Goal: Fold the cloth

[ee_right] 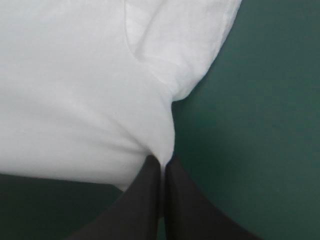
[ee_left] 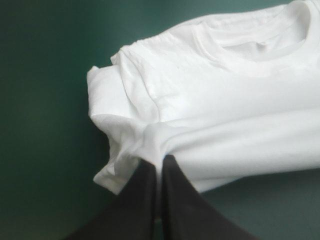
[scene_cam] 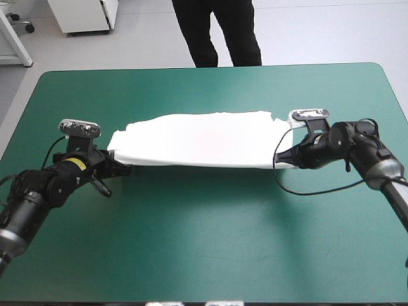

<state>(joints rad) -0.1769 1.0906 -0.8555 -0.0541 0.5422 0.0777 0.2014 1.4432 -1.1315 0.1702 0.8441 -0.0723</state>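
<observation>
Teal-green cover (scene_cam: 204, 248) w/ T-shirt (scene_cam: 204, 140) at ctr

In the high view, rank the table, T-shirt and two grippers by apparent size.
Largest: the table.
Then the T-shirt.
Smallest: the left gripper and right gripper, which look alike, so unranked.

The white T-shirt (scene_cam: 201, 141) hangs folded in a long band above the table's middle.

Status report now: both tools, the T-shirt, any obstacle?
Left tool shut on the T-shirt at one end. Right tool shut on the other end. T-shirt a long folded band between them. No obstacle seen.
</observation>
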